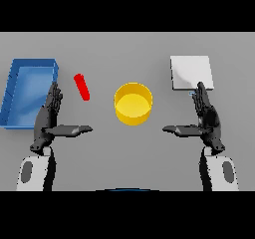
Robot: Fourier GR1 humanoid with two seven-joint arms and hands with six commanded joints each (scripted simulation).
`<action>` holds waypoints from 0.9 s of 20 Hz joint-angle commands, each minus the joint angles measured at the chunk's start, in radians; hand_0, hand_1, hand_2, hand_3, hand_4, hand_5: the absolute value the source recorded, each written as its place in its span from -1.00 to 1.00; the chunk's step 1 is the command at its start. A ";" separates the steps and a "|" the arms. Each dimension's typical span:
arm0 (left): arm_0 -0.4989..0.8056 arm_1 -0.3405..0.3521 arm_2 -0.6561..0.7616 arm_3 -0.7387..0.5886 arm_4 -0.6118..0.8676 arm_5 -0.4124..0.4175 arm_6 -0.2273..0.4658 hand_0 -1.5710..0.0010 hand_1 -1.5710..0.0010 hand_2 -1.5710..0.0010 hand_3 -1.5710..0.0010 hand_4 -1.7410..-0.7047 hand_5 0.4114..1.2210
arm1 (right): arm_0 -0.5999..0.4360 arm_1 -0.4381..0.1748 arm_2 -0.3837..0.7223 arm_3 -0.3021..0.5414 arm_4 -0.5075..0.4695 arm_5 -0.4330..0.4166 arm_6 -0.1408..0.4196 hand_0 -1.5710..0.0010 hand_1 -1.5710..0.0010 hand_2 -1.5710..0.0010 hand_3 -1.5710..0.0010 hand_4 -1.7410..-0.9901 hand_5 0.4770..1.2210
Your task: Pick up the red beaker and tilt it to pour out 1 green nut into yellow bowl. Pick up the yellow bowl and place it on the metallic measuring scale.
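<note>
Head view is giving you both hands nearest, low on the table (124, 148). Your left hand (49, 118) is sitting to the lower left of the bowl (133, 103), fingers straight and pointing away from you, thumb sticking out flat toward the bowl; it is spread and holding nothing. Your right hand (205, 117) is mirroring it to the lower right of the bowl, fingers straight, thumb reaching inward, likewise spread and holding nothing.

Between the two hands and a little farther out, the yellow bowl is standing upright on the table, well apart from both thumbs. You can tell that nothing is lying inside it.

Just left of the bowl and slightly farther, the red beaker (81, 86) is showing as a slim tilted shape, apart from your left fingertips.

Farther left of the bowl, the blue tray (15, 91) is lying beside your left hand. Right of the bowl and farther out, the scale (191, 71) is resting flat, with your right fingertips reaching just to its near edge.
</note>
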 commanded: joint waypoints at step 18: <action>0.079 0.065 -0.092 -0.116 -0.098 -0.039 0.048 1.00 1.00 1.00 1.00 0.09 -0.40 | 0.052 -0.067 0.085 -0.095 0.126 0.014 -0.040 1.00 1.00 1.00 1.00 0.25 -0.64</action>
